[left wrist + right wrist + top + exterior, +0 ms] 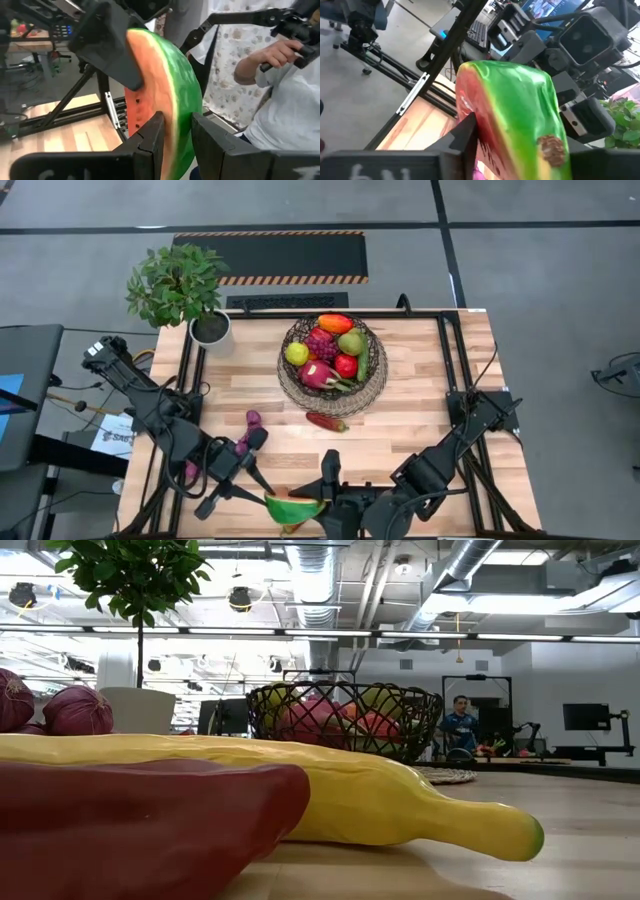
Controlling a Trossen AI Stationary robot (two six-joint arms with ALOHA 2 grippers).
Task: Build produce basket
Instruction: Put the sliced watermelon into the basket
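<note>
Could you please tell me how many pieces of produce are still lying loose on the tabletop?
More than 2 visible, including a purple piece ahead of the left gripper, and a red pepper beside the basket. The arms may hide others.

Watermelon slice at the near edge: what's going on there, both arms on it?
Yes. Both grippers meet at the watermelon slice by the table's near edge: the left gripper has its fingers around the rind, and the right gripper grips it from the other side, which looks like a handover. The basket at the table's far side already holds several fruits. A red pepper lies just outside it, and purple pieces remain on the wood near the left arm.
</note>
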